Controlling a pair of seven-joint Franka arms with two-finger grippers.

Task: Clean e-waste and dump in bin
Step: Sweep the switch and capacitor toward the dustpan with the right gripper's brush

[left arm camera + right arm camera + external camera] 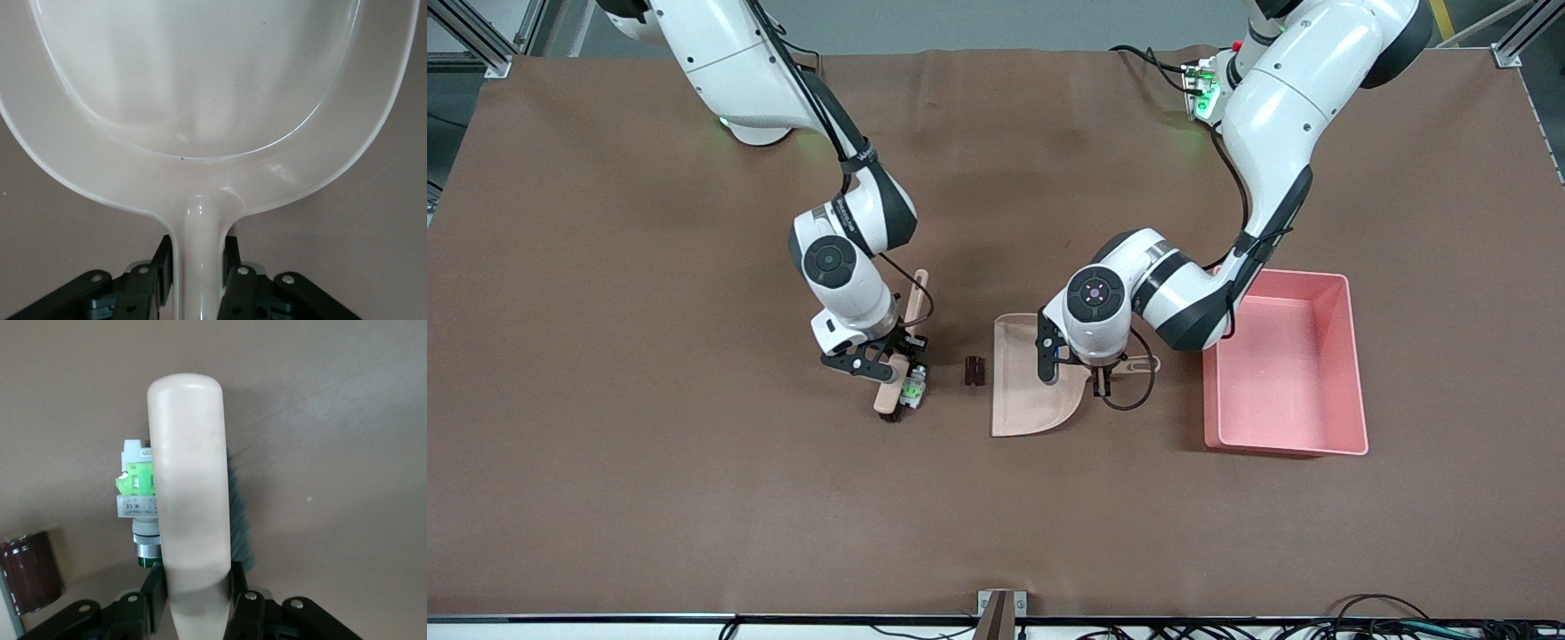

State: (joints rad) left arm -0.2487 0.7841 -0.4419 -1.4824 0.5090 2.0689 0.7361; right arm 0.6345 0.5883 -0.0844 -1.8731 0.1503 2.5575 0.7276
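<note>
Brown mat (649, 462) covers the table; beige dustpan (1027, 391) rests on it, handle clamped by the left gripper (1100, 384), pink bin (1285, 364) just beside. Right gripper (889, 364) clamps the brush (898, 373) handle. Green-and-white component (912, 384) touches the brush; maroon cylinder (974, 371) lies between brush and dustpan.

The brown counter (649, 498) carried a pink bin (1356, 373) toward the left arm's end. A beige dustpan (1023, 404), a maroon cylinder (974, 371) and a green-and-white component (913, 384) lay beside it.

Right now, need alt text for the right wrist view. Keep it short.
The right claw is shut on a beige brush whose dark bristles rest on the brown table. A whitish-grey component with a bright green part lies against the brush, and a dark maroon cylinder stands apart from it.
</note>
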